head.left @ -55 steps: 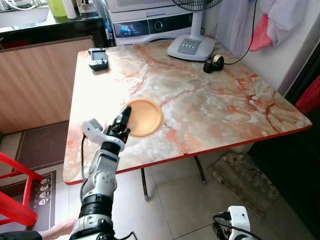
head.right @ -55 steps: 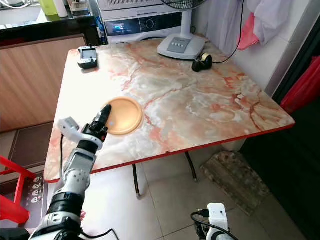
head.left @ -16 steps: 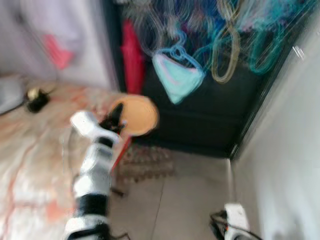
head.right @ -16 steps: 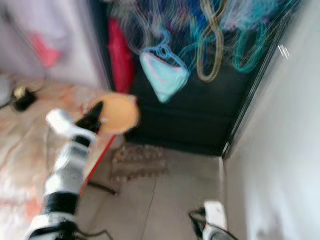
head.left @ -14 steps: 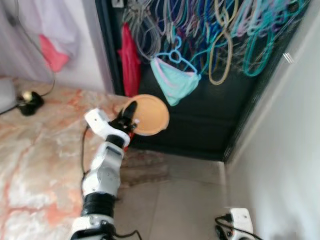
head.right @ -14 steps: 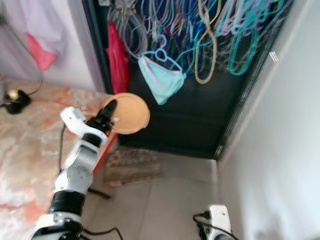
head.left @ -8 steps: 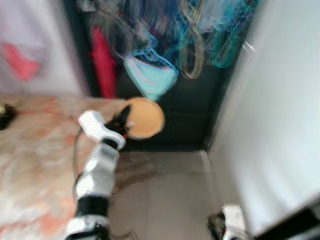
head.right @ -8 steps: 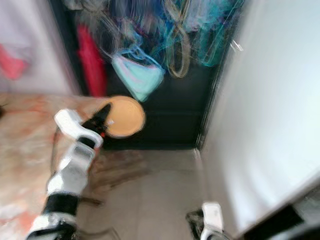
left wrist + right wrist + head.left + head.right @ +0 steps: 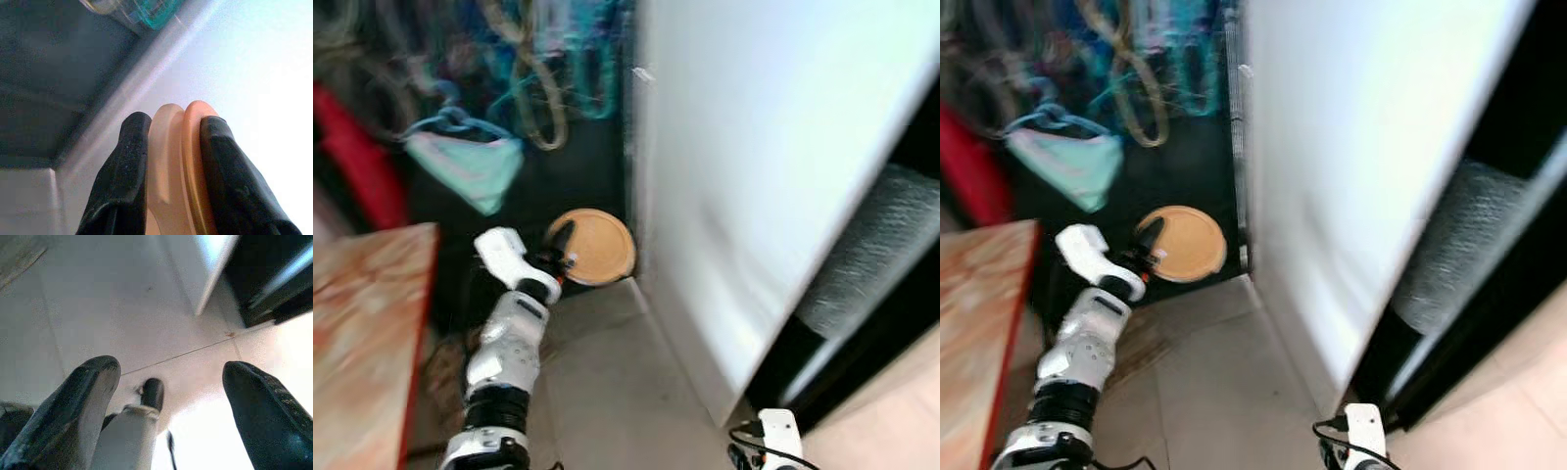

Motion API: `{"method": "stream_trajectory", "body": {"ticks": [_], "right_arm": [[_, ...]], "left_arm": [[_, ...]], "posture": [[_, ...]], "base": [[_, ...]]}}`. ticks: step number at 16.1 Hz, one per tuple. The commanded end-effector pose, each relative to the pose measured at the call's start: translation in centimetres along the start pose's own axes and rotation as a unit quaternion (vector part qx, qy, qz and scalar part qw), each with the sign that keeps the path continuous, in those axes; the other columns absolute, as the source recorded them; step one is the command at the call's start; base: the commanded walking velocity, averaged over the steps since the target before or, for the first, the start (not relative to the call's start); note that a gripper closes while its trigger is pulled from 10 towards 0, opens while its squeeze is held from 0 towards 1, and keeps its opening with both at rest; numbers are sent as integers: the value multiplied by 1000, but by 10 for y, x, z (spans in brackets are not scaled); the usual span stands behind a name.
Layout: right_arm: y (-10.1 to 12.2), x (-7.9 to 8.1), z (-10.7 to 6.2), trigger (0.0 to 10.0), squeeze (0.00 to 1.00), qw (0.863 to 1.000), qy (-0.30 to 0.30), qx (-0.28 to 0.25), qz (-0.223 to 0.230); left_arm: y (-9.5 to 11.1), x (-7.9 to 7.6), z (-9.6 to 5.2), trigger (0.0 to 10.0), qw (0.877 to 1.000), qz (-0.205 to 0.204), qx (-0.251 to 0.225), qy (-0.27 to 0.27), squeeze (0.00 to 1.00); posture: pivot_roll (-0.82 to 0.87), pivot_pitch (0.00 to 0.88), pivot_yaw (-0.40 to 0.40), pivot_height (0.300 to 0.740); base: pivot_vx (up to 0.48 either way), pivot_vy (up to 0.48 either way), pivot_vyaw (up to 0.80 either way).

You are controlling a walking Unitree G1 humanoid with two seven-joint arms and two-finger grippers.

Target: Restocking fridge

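1. Out ahead of the robot, raised clear of the floor, the round orange plastic plate [image 9: 594, 246] hangs in the air, pinched at its rim; the left wrist view shows what look like two thin rims, one pale and one orange [image 9: 195, 166], squeezed side by side, so it may be a stacked pair
2. Clamped on that rim is the left gripper [image 9: 560, 251], its jaws pressed tight on either side; an edge grip like this probably keeps the flat face free so it can slide onto a shelf
3. Just beside the plate stands the tall white panel [image 9: 744, 166], and the arm seems held forward so the plate clears its corner as the robot comes round
4. Behind the plate a dark recess holds blurred coloured clothes hangers [image 9: 538, 78] and a pale turquoise garment [image 9: 465, 166]
5. Well off to the robot's left lies the corner of the marble-patterned counter with a red edge [image 9: 372, 323]
6. Low over the pale tiled floor [image 9: 98, 308], the right gripper [image 9: 168, 382] hangs idle with its jaws wide apart
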State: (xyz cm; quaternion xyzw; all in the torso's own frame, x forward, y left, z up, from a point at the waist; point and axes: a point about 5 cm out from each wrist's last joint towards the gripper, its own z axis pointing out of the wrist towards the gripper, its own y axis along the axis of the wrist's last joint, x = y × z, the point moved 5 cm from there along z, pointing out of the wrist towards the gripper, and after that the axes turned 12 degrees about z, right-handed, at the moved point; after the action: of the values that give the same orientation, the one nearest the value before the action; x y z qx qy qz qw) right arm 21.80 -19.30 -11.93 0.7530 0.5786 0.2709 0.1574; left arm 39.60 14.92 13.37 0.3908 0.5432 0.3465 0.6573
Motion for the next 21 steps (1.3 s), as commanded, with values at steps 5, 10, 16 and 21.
{"method": "stream_trajectory", "body": {"ticks": [5,10,16,21], "right_arm": [[1,4,1,10000,0,1000,4,-1,-2],[2,4,1,10000,0,1000,2,-6,-1],[3,2,1,10000,0,1000,-10,-18,17],[2,0,1,10000,0,999,-22,-21,27]], "left_arm": [[-14,57,-14,10000,992,21,37,120,0],[-73,99,-50,10000,966,45,161,199,0],[-131,130,-113,10000,919,20,277,280,0],[-152,138,-147,10000,899,-4,312,308,0]], "posture": [[-19,10,33,740],[-23,6,35,740],[-36,0,37,740],[-46,0,43,740]], "base": [[0,0,-800],[0,0,-160],[0,0,0],[0,0,0]]}}
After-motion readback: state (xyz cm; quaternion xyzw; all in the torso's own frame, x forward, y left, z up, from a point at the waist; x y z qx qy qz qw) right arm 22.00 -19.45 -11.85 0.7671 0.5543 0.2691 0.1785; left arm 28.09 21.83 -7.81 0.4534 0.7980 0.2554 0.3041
